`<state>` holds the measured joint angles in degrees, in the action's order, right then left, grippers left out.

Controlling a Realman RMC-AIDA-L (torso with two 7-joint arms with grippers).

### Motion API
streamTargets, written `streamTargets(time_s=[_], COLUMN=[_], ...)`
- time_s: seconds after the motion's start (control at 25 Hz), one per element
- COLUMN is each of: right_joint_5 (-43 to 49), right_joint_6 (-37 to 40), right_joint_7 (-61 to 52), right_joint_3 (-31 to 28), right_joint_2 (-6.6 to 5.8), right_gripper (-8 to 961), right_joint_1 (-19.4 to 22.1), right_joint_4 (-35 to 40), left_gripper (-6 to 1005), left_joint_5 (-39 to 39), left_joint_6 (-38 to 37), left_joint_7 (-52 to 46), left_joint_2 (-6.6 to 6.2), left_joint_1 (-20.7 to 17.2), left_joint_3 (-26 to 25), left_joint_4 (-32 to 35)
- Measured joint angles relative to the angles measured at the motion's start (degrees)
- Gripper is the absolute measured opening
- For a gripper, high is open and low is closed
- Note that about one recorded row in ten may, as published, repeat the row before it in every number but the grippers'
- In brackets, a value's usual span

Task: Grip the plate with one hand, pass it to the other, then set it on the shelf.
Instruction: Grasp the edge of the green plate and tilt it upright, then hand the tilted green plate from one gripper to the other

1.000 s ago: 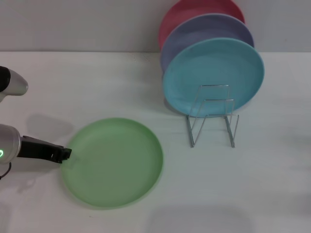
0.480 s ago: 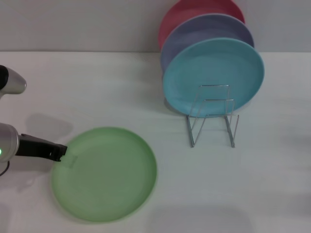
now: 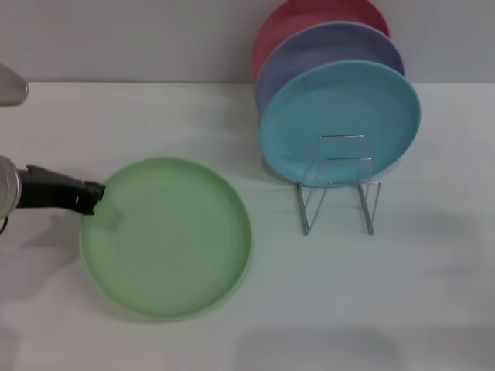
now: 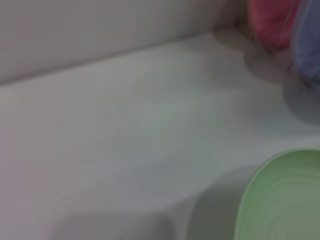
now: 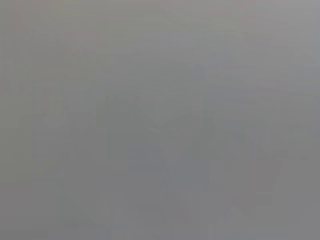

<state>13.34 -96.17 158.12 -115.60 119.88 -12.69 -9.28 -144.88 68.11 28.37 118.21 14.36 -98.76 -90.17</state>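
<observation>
Head view puts your left gripper (image 3: 94,199) at the nine o'clock edge of the picture, its dark fingers clamped on the rim of the light green plate (image 3: 166,236) at that plate's ten o'clock point. The plate hangs from that single pinch, well out toward seven o'clock from the wire rack (image 3: 339,184), and it appears raised off the white table (image 3: 433,294), with soft shade under its near edge. The left wrist view agrees: the green rim (image 4: 280,200) curves in at five o'clock, with its shadow cast on the table beside it.

Your right gripper is nowhere in the head view, and its wrist view gives only flat grey, so you cannot tell its state.

By my reading, you are through the first step only: the plate is gripped and lifted. The pass to the other hand has not begun, and the racking is all ahead.

The plate is round, so it has no long axis; what matters is its face, which points up toward the camera, nearly flat, perhaps slightly tipped. The rack wants it on edge, so expect a turn to upright somewhere in the handover.

On the rack, the turquoise plate (image 3: 340,120) stands in front, the lavender plate (image 3: 329,54) behind it, and a pink plate (image 3: 309,19) at twelve o'clock, hindmost. The front wire loops stand free.
</observation>
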Motion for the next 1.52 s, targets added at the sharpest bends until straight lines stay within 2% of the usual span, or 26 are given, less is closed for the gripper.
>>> streamTargets(time_s=[0.16,0.2,0.24,0.28,0.32,0.4,0.44,0.48,0.56,0.6,0.64,0.68,0.76,0.8,0.84,0.88,0.92,0.96,1.0,1.04,1.08,1.24,1.28,1.44,1.52], right_joint_5=[0.0,0.1,0.9,0.9,1.5,4.0,7.4,7.4,12.3,16.8,26.3,26.3,40.9,46.4,59.9,59.9,67.5,81.2,81.2,96.0,96.0,114.4,114.4,116.6,116.6], right_joint_6=[-1.2,-0.3,3.1,3.1,5.1,12.9,22.2,22.2,32.3,38.0,45.9,45.9,52.2,53.1,53.5,53.5,52.8,50.9,50.9,47.0,47.0,38.8,38.8,34.5,34.2], right_joint_7=[-8.1,-10.5,-13.3,-13.3,-14.0,-16.4,-20.5,-20.5,-26.9,-32.5,-43.6,-43.6,-59.8,-66.5,-81.9,-81.9,-90.2,-104.1,-104.1,-118.2,-118.2,-133.6,-133.6,-135.4,-135.4], right_joint_3=[3.0,4.3,7.3,7.3,8.5,11.4,14.1,14.1,15.9,16.4,16.5,16.5,16.5,16.4,16.5,16.5,16.6,16.6,16.6,16.8,16.8,17.9,17.9,17.6,17.6], right_joint_2=[-0.43,-0.65,-0.91,-0.91,-0.93,-0.84,-0.88,-0.88,-1.09,-1.21,-1.46,-1.46,-1.93,-2.25,-2.74,-2.74,-2.86,-2.88,-2.88,-2.6,-2.6,-2.44,-2.44,-2.72,-2.73], right_gripper=[824,824,824,824,824,823,823,823,823,823,823,823,823,823,823,823,823,823,823,823,823,823,823,823,823], right_joint_1=[-0.7,-1.2,-1.8,-1.8,-2.0,-1.7,-1.5,-1.5,-2.1,-2.8,-4.3,-4.3,-6.9,-8.0,-10.9,-10.9,-12.4,-15.3,-15.3,-18.9,-18.9,-26.8,-26.8,-31.9,-32.6], right_joint_4=[-5.3,-7.1,-12.2,-12.2,-15.2,-23.9,-32.6,-32.6,-40.4,-45.1,-51.8,-51.8,-58.3,-60.2,-64.2,-64.2,-66.1,-69.0,-69.0,-71.1,-71.1,-69.5,-69.5,-65.3,-64.3], left_gripper=[21,21,21,21,21,21,21,21,21,21,21,21,21,21,21,21,21,21,21,21,21,21,21,21,22], left_joint_5=[0.0,0.1,0.1,0.1,0.1,0.0,-0.1,-0.1,0.0,0.0,0.0,0.0,-0.1,-0.1,-0.1,-0.1,-0.1,-0.1,-0.1,-0.1,-0.1,0.2,0.2,0.3,0.3], left_joint_6=[0.0,0.0,0.0,0.0,0.1,0.1,0.2,0.2,0.2,0.2,0.1,0.1,-0.1,-0.2,-0.7,-0.7,-0.9,-1.1,-1.1,-1.3,-1.3,-1.7,-1.8,-1.9,-1.9], left_joint_7=[0.0,0.0,0.0,0.0,0.0,-0.2,-0.2,-0.2,-0.2,-0.2,-0.2,-0.2,-0.3,-0.3,-0.4,-0.4,-0.4,-0.4,-0.4,-0.4,-0.4,-0.2,-0.1,0.0,0.0], left_joint_2=[-0.01,-0.01,-0.02,-0.02,-0.02,-0.05,-0.05,-0.05,-0.01,0.01,0.02,0.02,0.02,0.01,0.0,0.0,0.0,0.0,0.0,0.0,0.0,-0.03,-0.03,-0.06,-0.06], left_joint_1=[-0.2,-0.4,-0.6,-0.6,-0.7,-0.8,-0.8,-0.8,-0.8,-0.8,-0.7,-0.7,-0.7,-0.7,-0.7,-0.7,-0.6,-0.6,-0.6,-0.2,-0.2,0.2,0.3,0.6,0.6], left_joint_3=[0.2,0.1,0.1,0.1,0.1,0.1,0.0,0.0,-0.2,-0.3,-0.4,-0.4,-0.5,-0.5,-0.6,-0.6,-0.9,-1.1,-1.1,-1.3,-1.3,-2.0,-2.3,-2.7,-2.7], left_joint_4=[-3.3,-4.3,-5.8,-5.8,-6.7,-8.2,-9.5,-9.5,-10.2,-10.5,-10.7,-10.7,-11.0,-11.2,-11.7,-11.7,-12.0,-12.2,-12.2,-12.2,-12.2,-12.5,-12.6,-12.7,-12.7])
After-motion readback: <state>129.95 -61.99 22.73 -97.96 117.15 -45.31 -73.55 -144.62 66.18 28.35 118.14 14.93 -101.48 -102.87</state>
